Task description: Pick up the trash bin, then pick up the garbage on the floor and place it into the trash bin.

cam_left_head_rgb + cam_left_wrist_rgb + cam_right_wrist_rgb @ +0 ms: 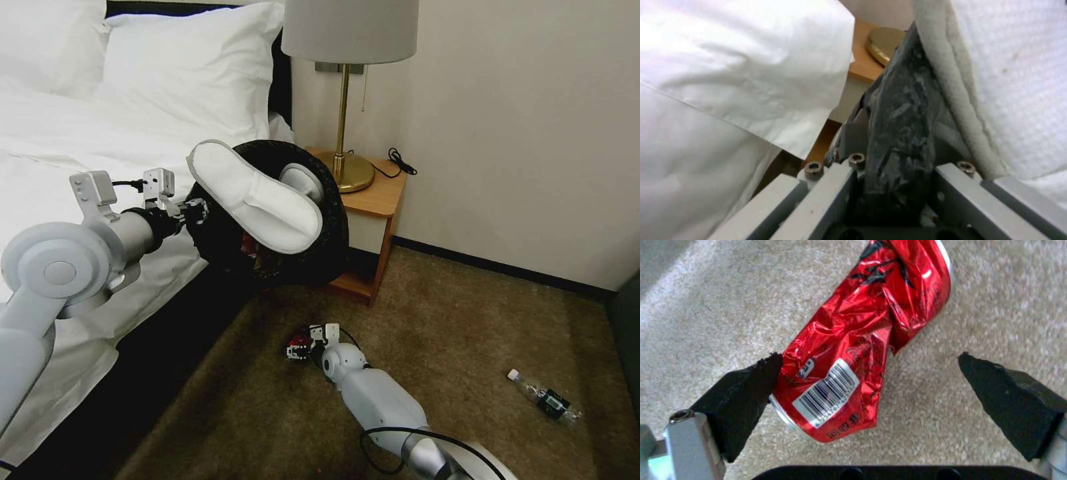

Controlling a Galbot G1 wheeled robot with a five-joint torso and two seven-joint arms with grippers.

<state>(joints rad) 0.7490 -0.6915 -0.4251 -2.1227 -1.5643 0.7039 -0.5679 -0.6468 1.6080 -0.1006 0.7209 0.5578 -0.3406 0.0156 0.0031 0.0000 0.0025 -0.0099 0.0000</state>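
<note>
A: The right gripper point(871, 386) sits low over the brown carpet point(427, 333) with its black pads spread wide on either side of a crushed red can point(862, 336). One pad touches the can's barcode end; the other stands well apart from it.

B: And the left gripper point(193, 212)?

A: It is clamped on the rim of the trash bin point(320, 257), held up beside the bed point(73, 140) and tilted so its mouth faces the camera. The left wrist view shows the black liner pinched between the grey fingers.

B: What does a clean pickup need here?

A: Probably centring first, since the can lies off to one pad, then closing across its narrow, dented waist instead of along its length. Thin crumpled metal likely gives under pressure, so a firm squeeze should hold it.

B: What else shows, biggest down?

A: Smooth white bedding; the glossy, crinkled bin bag; a soft white slipper point(257, 197) lying across the bin's mouth, a second behind it; a clear plastic bottle point(545, 400) on the carpet, well away from the can.
</note>
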